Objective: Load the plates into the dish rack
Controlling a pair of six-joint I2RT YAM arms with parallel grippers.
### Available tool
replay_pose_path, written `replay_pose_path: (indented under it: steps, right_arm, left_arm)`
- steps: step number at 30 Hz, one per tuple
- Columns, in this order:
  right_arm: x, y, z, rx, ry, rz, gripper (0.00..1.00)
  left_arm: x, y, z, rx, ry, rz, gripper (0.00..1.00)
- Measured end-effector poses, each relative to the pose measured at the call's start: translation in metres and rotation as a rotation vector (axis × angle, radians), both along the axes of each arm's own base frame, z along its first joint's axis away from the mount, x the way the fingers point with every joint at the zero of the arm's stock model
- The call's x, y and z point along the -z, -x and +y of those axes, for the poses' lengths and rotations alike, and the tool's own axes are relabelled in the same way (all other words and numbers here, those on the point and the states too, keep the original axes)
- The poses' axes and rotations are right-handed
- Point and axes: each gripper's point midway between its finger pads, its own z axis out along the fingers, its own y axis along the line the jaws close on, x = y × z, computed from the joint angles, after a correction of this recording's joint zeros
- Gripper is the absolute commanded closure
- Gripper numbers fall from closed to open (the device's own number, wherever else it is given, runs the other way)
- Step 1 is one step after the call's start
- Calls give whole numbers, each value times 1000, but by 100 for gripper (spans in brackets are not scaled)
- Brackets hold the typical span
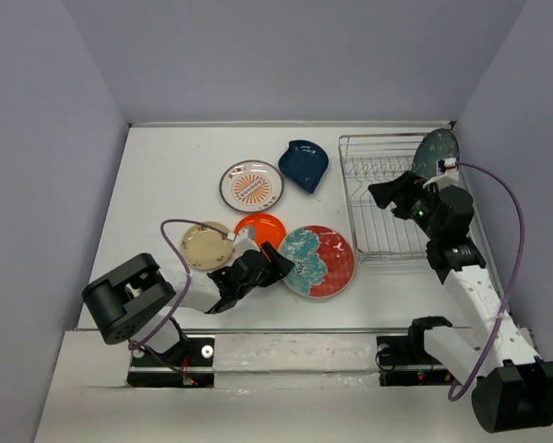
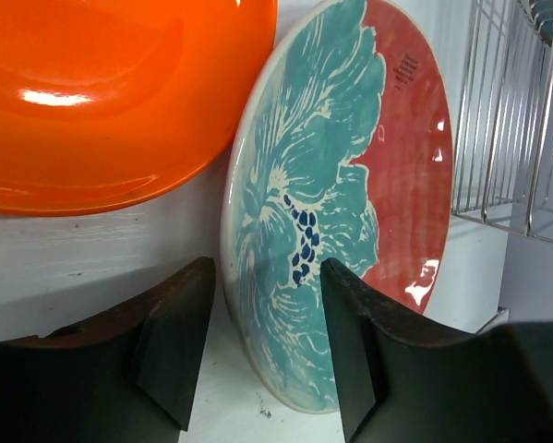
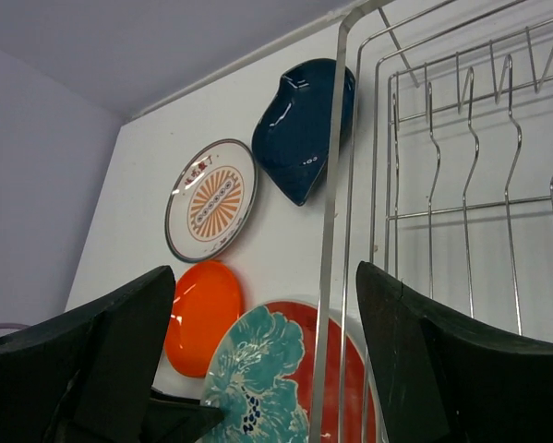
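Observation:
The large teal-and-red plate (image 1: 320,262) (image 2: 341,194) lies flat near the table's front. My left gripper (image 1: 278,265) (image 2: 267,268) is open, its jaws astride that plate's left rim with a gap on the outer side. Left of it are the orange plate (image 1: 260,226) (image 2: 101,92) and the small cream plate (image 1: 206,245). Farther back lie the sunburst plate (image 1: 252,186) (image 3: 211,198) and the dark blue plate (image 1: 304,164) (image 3: 299,125). The dark teal plate (image 1: 435,151) stands in the dish rack (image 1: 387,236) (image 3: 461,185). My right gripper (image 1: 388,197) (image 3: 265,277) hangs open over the rack's left side, holding nothing.
The rack's left wall (image 2: 507,111) stands just right of the teal-and-red plate. Purple walls close the table in on three sides. The right arm's purple cable (image 1: 509,221) loops beside the rack.

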Motion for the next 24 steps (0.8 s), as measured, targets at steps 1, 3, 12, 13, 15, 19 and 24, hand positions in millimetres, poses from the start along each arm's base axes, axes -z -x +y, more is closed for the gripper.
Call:
replay_pose_path:
  steps: [1, 3, 12, 13, 15, 19, 24]
  right_arm:
    - [2, 1, 2, -8, -2, 2, 16]
    - [7, 2, 5, -24, -6, 11, 16]
    - [4, 5, 16, -65, -17, -4, 18]
    - [4, 6, 16, -68, -18, -5, 18]
    - [3, 6, 19, -77, -19, -7, 18]
    - [3, 9, 26, -100, -20, -6, 18]
    - [4, 14, 36, -144, -20, -4, 18]
  left_arm:
    - [0, -1, -4, -2, 11, -2, 39]
    - [1, -3, -8, -11, 35, -2, 42]
    - [5, -6, -5, -65, 81, -5, 85]
    - [6, -6, -3, -69, 78, -6, 94]
    - [6, -6, -2, -85, 101, -3, 94]
    - [-5, -6, -2, -90, 164, -27, 94]
    - [-9, 5, 11, -75, 157, -41, 94]
